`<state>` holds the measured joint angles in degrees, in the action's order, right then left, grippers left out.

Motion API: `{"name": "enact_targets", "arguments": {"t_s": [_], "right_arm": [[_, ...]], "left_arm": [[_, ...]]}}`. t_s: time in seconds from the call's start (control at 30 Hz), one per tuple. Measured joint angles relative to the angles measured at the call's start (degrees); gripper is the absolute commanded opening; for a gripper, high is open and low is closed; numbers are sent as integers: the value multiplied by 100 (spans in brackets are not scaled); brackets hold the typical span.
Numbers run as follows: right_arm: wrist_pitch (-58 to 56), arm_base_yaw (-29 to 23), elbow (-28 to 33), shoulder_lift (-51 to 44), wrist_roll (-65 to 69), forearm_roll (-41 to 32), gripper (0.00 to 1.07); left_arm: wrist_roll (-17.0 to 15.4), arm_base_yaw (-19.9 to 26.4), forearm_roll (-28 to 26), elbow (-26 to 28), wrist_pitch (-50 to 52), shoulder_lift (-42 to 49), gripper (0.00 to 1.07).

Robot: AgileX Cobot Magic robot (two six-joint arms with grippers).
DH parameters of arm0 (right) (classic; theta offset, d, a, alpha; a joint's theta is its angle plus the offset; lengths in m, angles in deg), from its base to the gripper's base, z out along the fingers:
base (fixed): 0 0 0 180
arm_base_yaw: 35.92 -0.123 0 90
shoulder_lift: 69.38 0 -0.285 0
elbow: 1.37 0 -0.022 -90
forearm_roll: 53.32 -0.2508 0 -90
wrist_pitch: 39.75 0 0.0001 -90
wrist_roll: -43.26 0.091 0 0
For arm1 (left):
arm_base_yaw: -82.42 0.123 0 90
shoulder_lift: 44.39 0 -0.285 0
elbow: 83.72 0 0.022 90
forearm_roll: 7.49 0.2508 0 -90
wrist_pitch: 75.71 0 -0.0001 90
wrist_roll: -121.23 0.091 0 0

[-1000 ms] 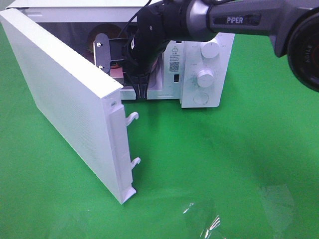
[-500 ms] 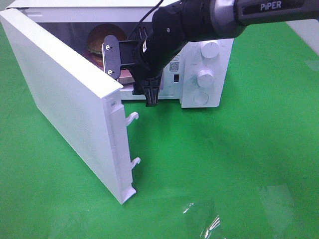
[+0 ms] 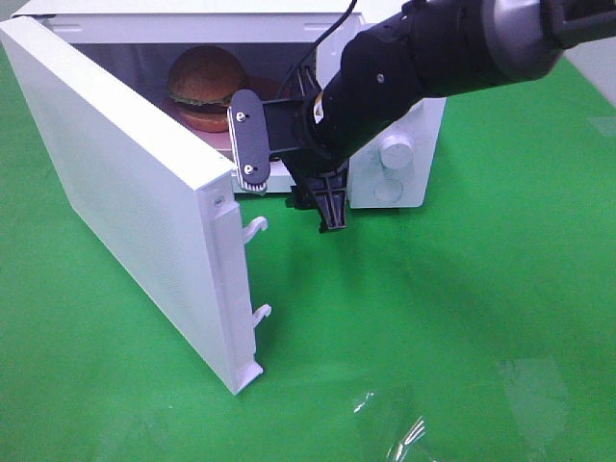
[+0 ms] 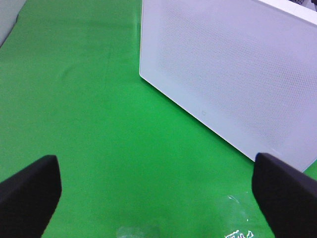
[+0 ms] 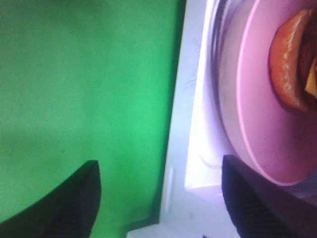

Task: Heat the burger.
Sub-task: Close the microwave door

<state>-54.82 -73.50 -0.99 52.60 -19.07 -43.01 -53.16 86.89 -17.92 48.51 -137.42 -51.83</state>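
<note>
Brown glossy burger (image 3: 207, 82) on pink plate (image 5: 257, 124) in open microwave (image 3: 414, 178): likely light, soft, squashable; take by plate rim. Left fingers (image 4: 29, 193), right fingers (image 5: 69, 198) spread, empty.

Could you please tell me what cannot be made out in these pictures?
- Right wrist view: the burger on the pink plate is blurred and cut off by the frame edge.
- Exterior high view: the right arm hides the upper control panel of the microwave.
- Left wrist view: the open door hides the burger.
</note>
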Motion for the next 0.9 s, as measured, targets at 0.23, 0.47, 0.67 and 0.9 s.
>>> {"name": "enact_targets", "arguments": {"t_s": [0.23,0.47,0.67,0.9], "right_arm": [[120,0,773,-504,69,6,69],[235,0,1604,-1335,550,6,69],[264,0,2057,-1845,1049,6,69],[132,0,2670,-2670,2189,-86,68]], "left_arm": [[0,0,0,0,0,0,96],[0,0,0,0,0,0,96],[0,0,0,0,0,0,96],[0,0,0,0,0,0,96]]}}
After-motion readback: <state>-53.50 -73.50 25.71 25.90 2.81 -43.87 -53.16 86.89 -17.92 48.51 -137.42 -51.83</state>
